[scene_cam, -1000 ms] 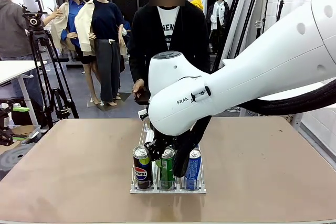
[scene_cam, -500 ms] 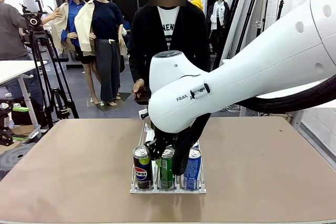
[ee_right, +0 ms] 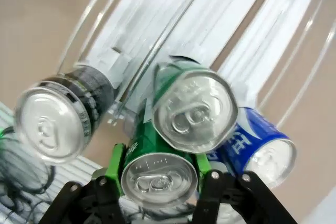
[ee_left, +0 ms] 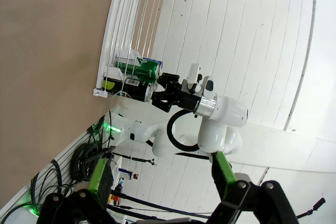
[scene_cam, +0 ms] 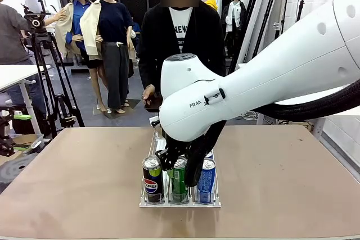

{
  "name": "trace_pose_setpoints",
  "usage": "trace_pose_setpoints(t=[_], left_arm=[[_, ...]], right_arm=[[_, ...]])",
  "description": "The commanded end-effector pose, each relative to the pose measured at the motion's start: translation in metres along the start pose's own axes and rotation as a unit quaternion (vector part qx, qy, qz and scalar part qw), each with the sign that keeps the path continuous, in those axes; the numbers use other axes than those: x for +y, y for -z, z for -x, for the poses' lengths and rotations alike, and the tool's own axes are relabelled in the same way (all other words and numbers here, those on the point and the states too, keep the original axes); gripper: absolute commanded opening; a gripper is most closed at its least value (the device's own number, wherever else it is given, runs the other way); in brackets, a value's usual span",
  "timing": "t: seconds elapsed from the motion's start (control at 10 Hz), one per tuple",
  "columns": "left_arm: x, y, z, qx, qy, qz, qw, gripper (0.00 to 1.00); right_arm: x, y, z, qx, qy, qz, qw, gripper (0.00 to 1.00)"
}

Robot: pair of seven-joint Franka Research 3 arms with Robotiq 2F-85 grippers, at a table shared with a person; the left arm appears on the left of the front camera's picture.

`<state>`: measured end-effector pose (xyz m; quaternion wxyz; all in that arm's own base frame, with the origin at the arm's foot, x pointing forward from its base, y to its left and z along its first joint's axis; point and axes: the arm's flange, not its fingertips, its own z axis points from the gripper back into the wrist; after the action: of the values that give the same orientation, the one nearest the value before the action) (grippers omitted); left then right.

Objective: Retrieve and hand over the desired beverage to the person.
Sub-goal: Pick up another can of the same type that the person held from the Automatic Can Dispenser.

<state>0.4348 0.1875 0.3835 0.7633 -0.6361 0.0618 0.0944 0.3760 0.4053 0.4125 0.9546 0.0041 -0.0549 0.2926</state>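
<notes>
Right gripper: we see the right gripper [ee_right: 160, 165] clamped on the green can [ee_right: 159, 180], with one green pad [ee_right: 116, 163] pressed to each side of its wall just under the rim.
Left gripper: the left gripper [ee_left: 160, 171] hangs spread wide with nothing between its fingers, well apart from the rack.
Change: against a second ago we find almost nothing different. The grip holds, the cans stand as they did, and the right arm's white housing has crept a shade upward.
Green can: upright at the near end of the middle lane of the clear rack [scene_cam: 147, 202], between a black Pepsi can [scene_cam: 151, 181] and a blue can [scene_cam: 207, 181]. A second green can [ee_right: 194, 109] stands right behind it.
Arm pose: the right arm [scene_cam: 270, 77] comes in from the right, elbow high, wrist bent down onto the rack.
Person: the person [scene_cam: 180, 32] stands at the far side of the table with one hand [scene_cam: 148, 93] held low in front.
Materials: we note shiny aluminium lids with pull tabs, transparent plastic rails, and a matte brown table [scene_cam: 67, 184].
</notes>
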Motion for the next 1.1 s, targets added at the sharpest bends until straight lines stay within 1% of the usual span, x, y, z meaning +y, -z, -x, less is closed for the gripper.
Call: trace_pose_setpoints(t=[0.0, 0.2, 0.3, 0.4, 0.6, 0.7, 0.8, 1.0], left_arm=[[-0.001, -0.001, 0.004, 0.000, 0.001, -0.003, 1.000, 1.00], [-0.001, -0.001, 0.004, 0.000, 0.001, -0.003, 1.000, 1.00], [-0.001, -0.001, 0.004, 0.000, 0.001, -0.003, 1.000, 1.00], [-0.001, -0.001, 0.004, 0.000, 0.001, -0.003, 1.000, 1.00], [-0.001, -0.001, 0.004, 0.000, 0.001, -0.003, 1.000, 1.00], [-0.001, -0.001, 0.004, 0.000, 0.001, -0.003, 1.000, 1.00], [-0.001, -0.001, 0.004, 0.000, 0.001, -0.003, 1.000, 1.00], [-0.001, -0.001, 0.004, 0.000, 0.001, -0.003, 1.000, 1.00]], right_arm=[[-0.021, -0.043, -0.016, -0.007, 0.019, 0.003, 1.000, 0.26], [-0.029, -0.089, -0.033, -0.022, 0.030, -0.004, 0.999, 0.26], [-0.030, -0.113, -0.040, -0.019, 0.025, 0.000, 0.999, 0.26], [-0.037, -0.140, -0.048, -0.020, 0.023, 0.008, 1.000, 0.26], [-0.057, -0.185, -0.057, -0.036, 0.029, 0.010, 0.999, 0.26], [-0.075, -0.212, -0.054, -0.049, 0.037, 0.010, 0.998, 0.26], [-0.085, -0.222, -0.049, -0.055, 0.041, 0.013, 0.998, 0.26], [-0.122, -0.242, -0.033, -0.073, 0.059, 0.020, 0.995, 0.26]])
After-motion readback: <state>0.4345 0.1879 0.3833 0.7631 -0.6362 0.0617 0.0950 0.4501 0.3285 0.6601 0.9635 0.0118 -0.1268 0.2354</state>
